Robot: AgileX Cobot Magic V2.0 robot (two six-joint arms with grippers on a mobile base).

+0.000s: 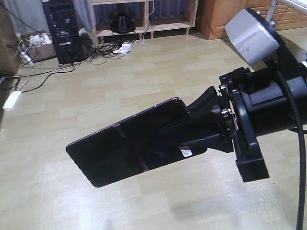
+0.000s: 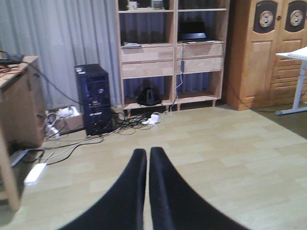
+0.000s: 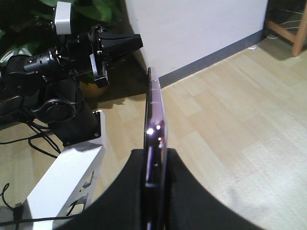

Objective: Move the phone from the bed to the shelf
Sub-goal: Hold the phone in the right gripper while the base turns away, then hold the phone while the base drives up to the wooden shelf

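Observation:
The phone, a glossy black slab with a crease across its middle and a small white sticker, hangs in mid-air above the floor. My right gripper is shut on the end with the sticker. The right wrist view shows the phone edge-on, pinkish rim up, clamped between the black fingers. My left gripper is shut with nothing between its fingers, pointing over the floor toward the shelf. The pale wood shelf stands at the far wall. The bed is out of view.
A black computer tower and tangled cables with power strips lie left of the shelf. A brown wardrobe stands to its right, with a white table beyond. A desk is at left. The left arm stands near a plant.

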